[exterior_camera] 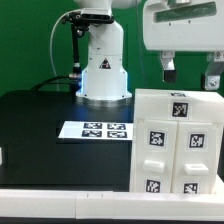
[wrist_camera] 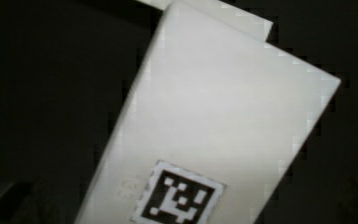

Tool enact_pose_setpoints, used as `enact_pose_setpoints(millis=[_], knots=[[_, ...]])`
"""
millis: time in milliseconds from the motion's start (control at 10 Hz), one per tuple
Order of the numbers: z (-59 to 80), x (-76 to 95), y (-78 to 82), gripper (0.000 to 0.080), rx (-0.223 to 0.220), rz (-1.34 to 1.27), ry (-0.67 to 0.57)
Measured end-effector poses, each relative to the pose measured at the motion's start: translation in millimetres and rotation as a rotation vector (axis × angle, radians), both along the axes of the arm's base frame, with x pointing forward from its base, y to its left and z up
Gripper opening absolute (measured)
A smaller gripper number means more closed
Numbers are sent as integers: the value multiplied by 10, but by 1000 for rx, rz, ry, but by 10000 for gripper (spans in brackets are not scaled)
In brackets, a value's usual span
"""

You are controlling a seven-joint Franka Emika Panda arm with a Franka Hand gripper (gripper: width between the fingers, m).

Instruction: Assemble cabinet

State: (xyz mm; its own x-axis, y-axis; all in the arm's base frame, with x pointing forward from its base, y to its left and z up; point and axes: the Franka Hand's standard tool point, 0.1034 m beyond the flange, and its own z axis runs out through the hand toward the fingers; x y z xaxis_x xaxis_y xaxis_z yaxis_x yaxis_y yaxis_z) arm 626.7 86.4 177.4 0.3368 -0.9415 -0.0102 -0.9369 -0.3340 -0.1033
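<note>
While the black desk (exterior_camera: 40, 120) fills the left and middle of the exterior view, nothing lies on its left part except a small white edge at the frame's left border that is too cut off to identify. Toward the middle of the frame, the marker board (exterior_camera: 93, 130) lies flat on the desk with two rows of black-and-white square tags, directly in front of the robot's white base (exterior_camera: 103, 70), which stands in the upper middle against the green backdrop.

Further right, the cabinet (exterior_camera: 180, 140) stands in the lower right of the frame: a white boxy body with several smaller white blocks set into its front. One tag sits on its top face near the upper edge, and more tags sit on the block fronts. The tags are patterns only; no readable writing shows.

At the upper right of the frame, the tool (exterior_camera: 190, 72) hangs just above the cabinet's top, its two fingers (exterior_camera: 168, 68) spread wide apart and grasping nothing, clear of the white surface below.

The wrist view shows a slanted white panel of the cabinet (wrist_camera: 211, 130) against black, with one tag near the frame's lower middle.
</note>
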Motion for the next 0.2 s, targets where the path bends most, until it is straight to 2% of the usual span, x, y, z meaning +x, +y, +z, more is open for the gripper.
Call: enact_pose_setpoints(millis=[200], knots=[[-4,-1,-1,796,0,0,1]])
